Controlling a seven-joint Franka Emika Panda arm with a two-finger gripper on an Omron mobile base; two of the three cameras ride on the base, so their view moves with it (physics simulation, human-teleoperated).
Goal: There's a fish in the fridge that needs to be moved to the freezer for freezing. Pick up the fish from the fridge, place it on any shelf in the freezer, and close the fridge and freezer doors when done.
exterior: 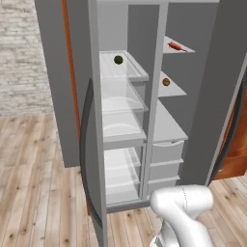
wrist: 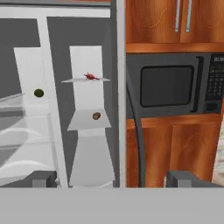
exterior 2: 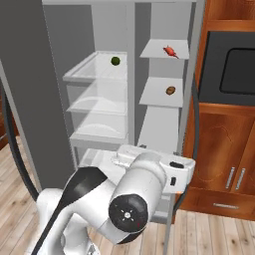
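— Plank floor point(exterior: 34, 183) and a pale brick wall point(exterior: 19, 58) at the left of the left base view; wood cabinets point(wrist: 153, 22) at the upper right of the hand view. What stands in the middle?

— Tall grey cabinet, both doors point(exterior: 94, 120) swung wide. One stands edge-on at centre left with its dark curved handle point(exterior: 86, 144); the other runs down the right edge.

— Where's the fish point(exterior: 176, 47)?

— Upper right of the left base view, lying on the top opaque shelf point(exterior: 188, 49) of the freezer point(exterior: 198, 72), the narrower section. Red-orange, thin tail. On the next slab down sits a small brown round item point(exterior: 166, 82).

— And the fridge point(exterior: 113, 29)?

— Wider section, left of the divider. A dark green ball point(exterior: 118, 60) rests on its top glass shelf. Lower glass shelves and the translucent drawers look bare.

— Pincer?

— The gripper point(wrist: 116, 179) has its dark tips at the bottom of the hand view, spread wide, nothing between them. It is well apart from the fish and faces the open cabinet from outside.

— Any writing?

— A microwave point(wrist: 166, 85) sits right of centre in the hand view, set into the cabinets. Its keypad point(wrist: 215, 81) shows rows of pale marks, too blurred to read.
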